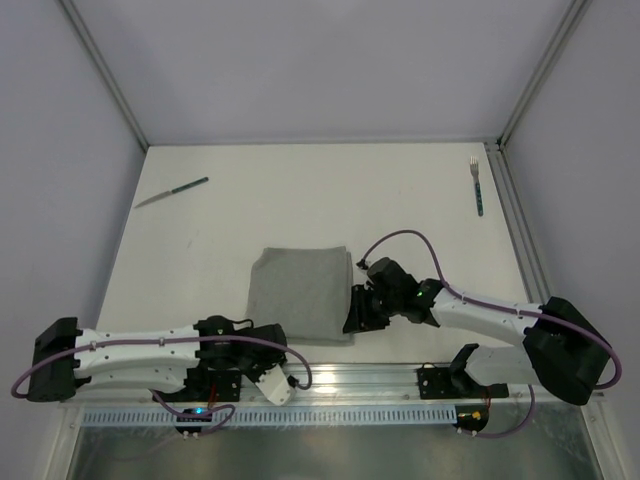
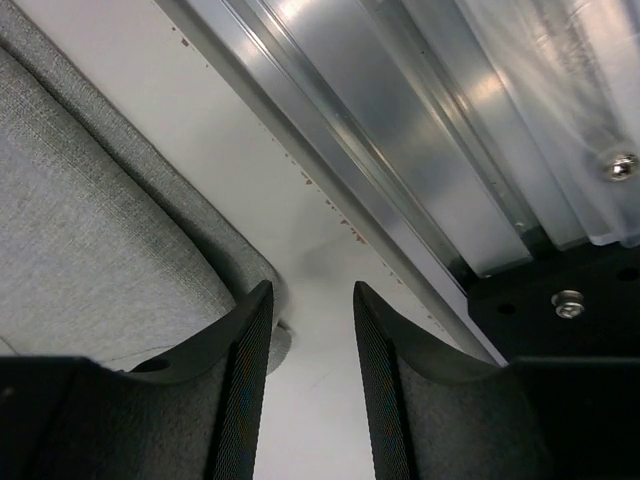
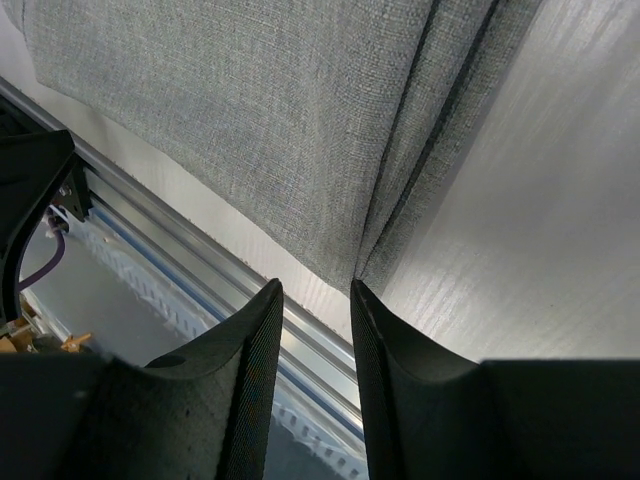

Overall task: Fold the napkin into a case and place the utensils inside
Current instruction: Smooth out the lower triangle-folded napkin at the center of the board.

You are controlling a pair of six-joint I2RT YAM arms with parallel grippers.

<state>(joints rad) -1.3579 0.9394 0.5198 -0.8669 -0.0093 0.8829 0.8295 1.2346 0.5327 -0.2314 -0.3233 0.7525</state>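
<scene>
The grey napkin (image 1: pixel 300 295) lies folded in layers at the table's near middle. It shows in the left wrist view (image 2: pixel 90 230) and the right wrist view (image 3: pixel 250 110). My left gripper (image 1: pixel 268 338) (image 2: pixel 310 300) is open and empty, low beside the napkin's near left corner. My right gripper (image 1: pixel 355 315) (image 3: pixel 315 295) is open at the napkin's near right corner. The cloth's tip touches one fingertip (image 3: pixel 358 290) and nothing is between the jaws. The knife (image 1: pixel 172 192) lies far left. The fork (image 1: pixel 477 185) lies far right. Both are well away from the grippers.
An aluminium rail (image 1: pixel 360 378) (image 2: pixel 400 150) runs along the table's near edge just behind both grippers and also shows in the right wrist view (image 3: pixel 200 260). Enclosure walls and frame posts (image 1: pixel 520 110) bound the white table (image 1: pixel 300 190).
</scene>
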